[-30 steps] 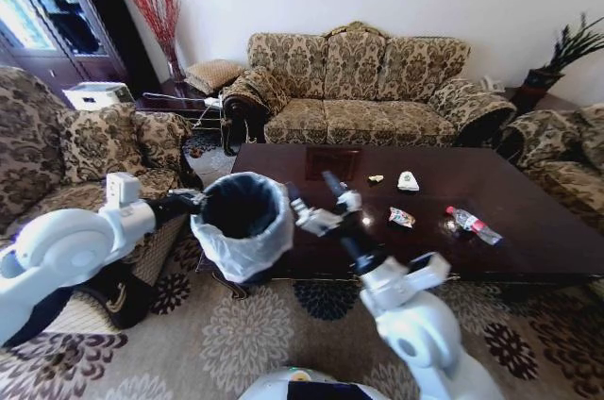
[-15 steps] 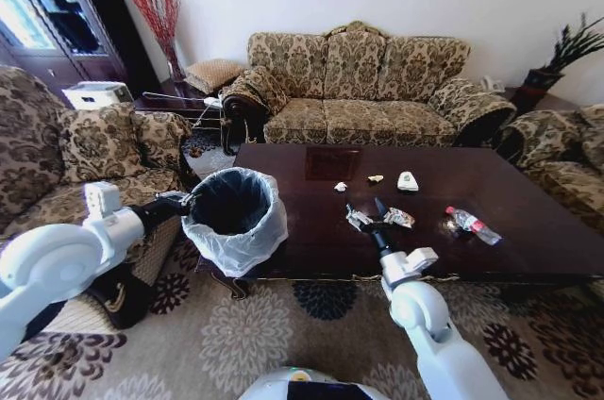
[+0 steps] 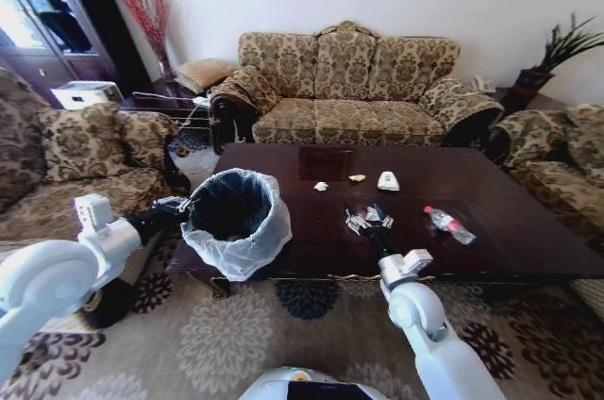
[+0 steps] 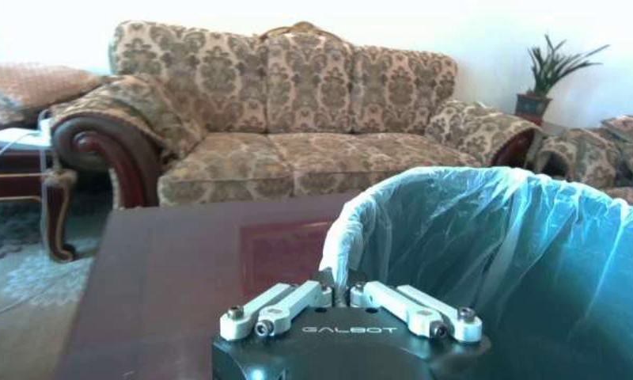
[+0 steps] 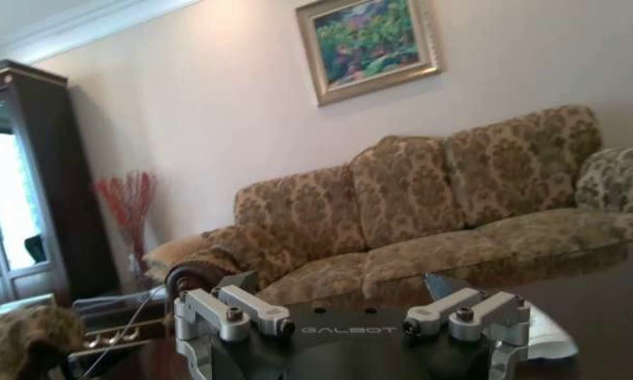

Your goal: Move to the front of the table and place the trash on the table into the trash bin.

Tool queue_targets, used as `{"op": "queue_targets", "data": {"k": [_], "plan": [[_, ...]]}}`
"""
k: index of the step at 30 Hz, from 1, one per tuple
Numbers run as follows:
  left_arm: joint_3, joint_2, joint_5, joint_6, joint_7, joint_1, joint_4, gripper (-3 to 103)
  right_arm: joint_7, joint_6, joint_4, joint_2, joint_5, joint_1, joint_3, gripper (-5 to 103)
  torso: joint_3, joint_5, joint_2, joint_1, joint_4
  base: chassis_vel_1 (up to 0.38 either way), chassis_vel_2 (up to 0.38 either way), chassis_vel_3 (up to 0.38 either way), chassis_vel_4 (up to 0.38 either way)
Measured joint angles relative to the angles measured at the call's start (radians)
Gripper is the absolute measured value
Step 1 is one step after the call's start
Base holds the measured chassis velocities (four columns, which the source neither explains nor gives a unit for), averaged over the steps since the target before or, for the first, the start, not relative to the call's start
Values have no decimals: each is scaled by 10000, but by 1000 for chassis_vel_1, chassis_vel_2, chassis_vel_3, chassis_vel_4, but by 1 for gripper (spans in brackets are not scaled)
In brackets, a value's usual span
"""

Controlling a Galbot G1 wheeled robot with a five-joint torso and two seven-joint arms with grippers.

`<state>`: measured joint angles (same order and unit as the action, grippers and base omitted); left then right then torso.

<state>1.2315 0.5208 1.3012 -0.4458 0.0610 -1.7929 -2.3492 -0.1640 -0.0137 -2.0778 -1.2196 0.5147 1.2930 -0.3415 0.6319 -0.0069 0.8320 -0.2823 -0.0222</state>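
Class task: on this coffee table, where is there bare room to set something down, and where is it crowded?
The table is bare along its right end past the bottle, and at the back left corner. The middle is crowded: paper bit, packet, and the right claw over a wrapper. The left claw holds the bin at the front left corner.

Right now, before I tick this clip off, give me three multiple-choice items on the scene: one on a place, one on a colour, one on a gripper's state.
1. Where is the trash bin?
A. Held up at the table's left front corner
B. On the sofa
C. At the table's right end

2. What colour is the cap of the bottle?
A. Blue
B. Red
C. Green

3. How is the right gripper?
A. Shut on the bottle
B. Open over a snack wrapper
C. Inside the bin

Answers: 1 A, the left gripper pinches the bag-lined rim there. 2 B, the cap shows red in the head view. 3 B, its fingers are spread in the right wrist view.
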Motion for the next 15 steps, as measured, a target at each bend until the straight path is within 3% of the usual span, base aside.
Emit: {"op": "queue_targets", "data": {"k": [3, 6, 10, 15], "plan": [[10, 65, -33, 3, -12, -26, -92, 1, -86, -157, -40, -11, -5, 22, -34, 100, 0, 11, 0, 0, 2, -129, -109, 69, 125], [12, 164, -130, 4, -4, -48, -194, 1, -30, -465, -104, 3, -76, 124, -89, 100, 0, -20, 0, 1, -4, -19, -40, 20, 26], [13, 259, -195, 4, 0, -71, -278, 1, 5, -489, -131, -6, -136, 186, -88, 100, -1, -17, 0, 1, -18, 29, 52, -16, -34], [11, 335, -214, 12, -14, -76, -335, 1, 22, -501, -179, 10, -153, 205, -69, 100, -2, -14, 1, 2, -6, 4, 51, 11, -50]]}}
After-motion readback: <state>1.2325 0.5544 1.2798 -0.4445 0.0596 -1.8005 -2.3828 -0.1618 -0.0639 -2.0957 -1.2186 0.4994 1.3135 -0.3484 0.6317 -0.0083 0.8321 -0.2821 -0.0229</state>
